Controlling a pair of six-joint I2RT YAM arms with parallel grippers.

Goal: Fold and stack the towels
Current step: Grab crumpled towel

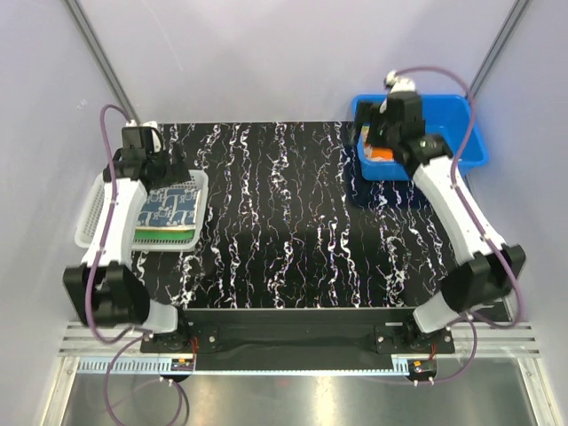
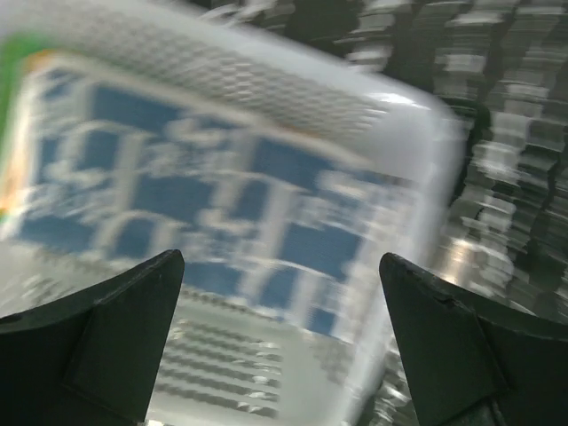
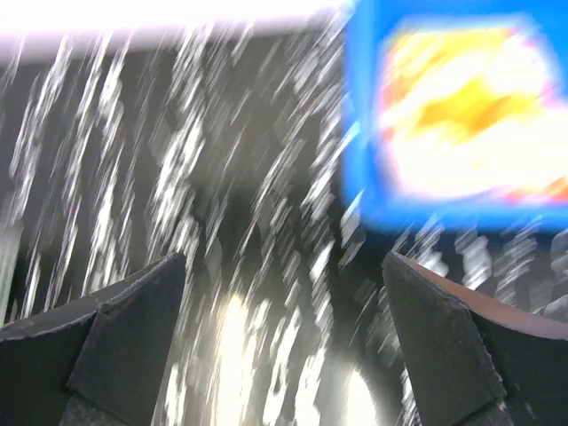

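Observation:
A folded navy-and-white patterned towel (image 1: 173, 206) (image 2: 204, 195) lies on top of a stack in the white basket (image 1: 89, 222) (image 2: 293, 80) at the table's left. A green towel's edge (image 2: 11, 80) peeks out from under it. My left gripper (image 1: 173, 169) (image 2: 280, 293) is moving fast, open, well above that stack, with nothing between its fingers. At the far right, a white and orange towel (image 1: 383, 153) (image 3: 461, 106) lies in the blue bin (image 1: 466, 142) (image 3: 364, 133). My right gripper (image 1: 380, 133) (image 3: 284, 293) is open and empty over the bin's near-left corner. Both wrist views are blurred by motion.
The black table with white marbling (image 1: 284, 231) spans the space between basket and bin. Metal frame posts (image 1: 98, 53) rise at the back corners. The basket hangs partly over the table's left edge.

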